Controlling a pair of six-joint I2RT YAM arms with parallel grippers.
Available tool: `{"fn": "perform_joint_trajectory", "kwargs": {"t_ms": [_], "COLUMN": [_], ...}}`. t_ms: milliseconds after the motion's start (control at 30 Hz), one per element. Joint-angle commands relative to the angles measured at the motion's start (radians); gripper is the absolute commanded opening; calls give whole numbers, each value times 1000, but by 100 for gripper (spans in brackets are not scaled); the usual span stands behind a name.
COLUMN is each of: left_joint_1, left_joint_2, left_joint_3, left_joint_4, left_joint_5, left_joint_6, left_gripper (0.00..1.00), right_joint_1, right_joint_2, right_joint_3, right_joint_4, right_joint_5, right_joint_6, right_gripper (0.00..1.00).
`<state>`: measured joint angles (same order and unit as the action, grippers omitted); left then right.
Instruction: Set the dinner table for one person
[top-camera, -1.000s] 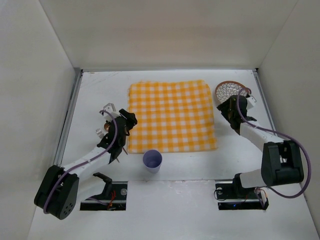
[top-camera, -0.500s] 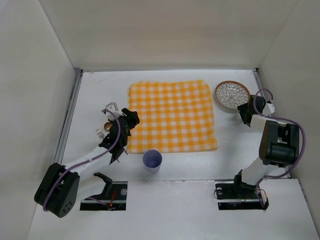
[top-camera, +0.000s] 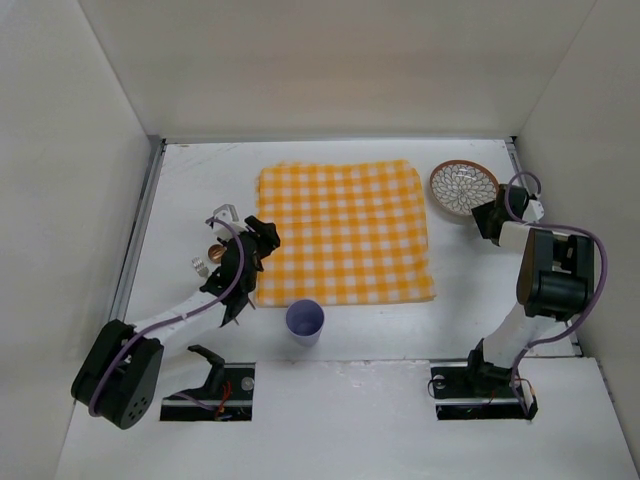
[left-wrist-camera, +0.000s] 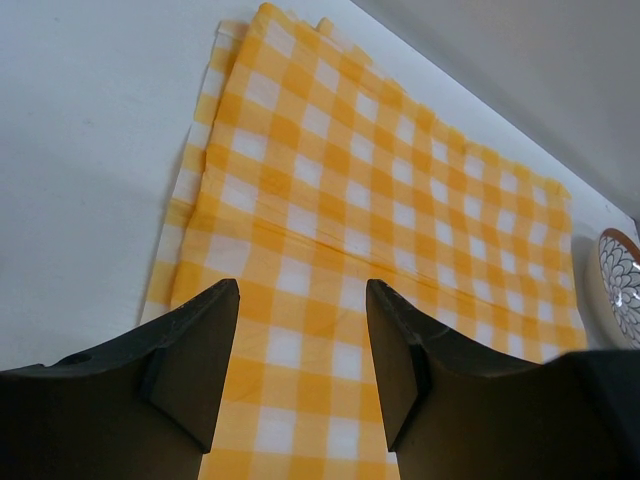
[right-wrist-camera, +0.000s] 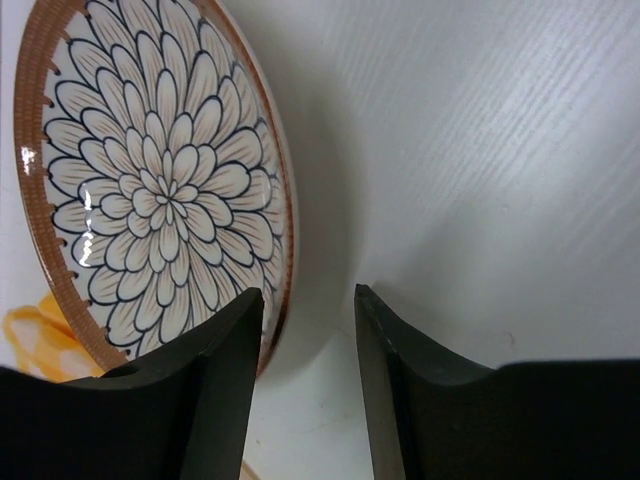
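The white desk (top-camera: 185, 190) spans the whole view, carrying a yellow-and-white checked cloth (top-camera: 345, 232) at its middle. The left tool (left-wrist-camera: 302, 292) hangs released over the cloth's left edge. The right tool (right-wrist-camera: 308, 296), now closing, shows the rim of a floral plate (right-wrist-camera: 160, 190) between its fingers. A lilac cup (top-camera: 305, 321) stands just before the cloth.

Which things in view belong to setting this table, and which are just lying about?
Job: dinner table, checked cloth, patterned plate, purple cup, small metal pieces, likely cutlery.
Lying about: no loose item evident; only enclosure walls.
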<state>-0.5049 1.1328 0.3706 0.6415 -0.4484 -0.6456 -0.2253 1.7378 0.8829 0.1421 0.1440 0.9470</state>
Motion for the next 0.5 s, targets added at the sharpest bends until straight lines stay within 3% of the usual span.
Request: {"fn": "perform_joint_trajectory", "kwargs": {"t_ms": [0,267,467], "left_joint_1": [-7,12,10], "left_joint_2": [4,-5,10], "left_joint_3": [-2,-12,-7], "left_joint_4": [63,63,63], "left_joint_5": [-16,-16,-15], "left_joint_6": [14,7,9], "left_gripper": [51,52,52], "right_joint_1": [0,2,-3], "right_joint_2": [38,124,125], "right_joint_3": [73,105,93], "right_joint_4": [42,57,92], "right_joint_5": [-24,-77,-95], "right_joint_6": [15,52,78], "right_gripper": [46,39,9]}}
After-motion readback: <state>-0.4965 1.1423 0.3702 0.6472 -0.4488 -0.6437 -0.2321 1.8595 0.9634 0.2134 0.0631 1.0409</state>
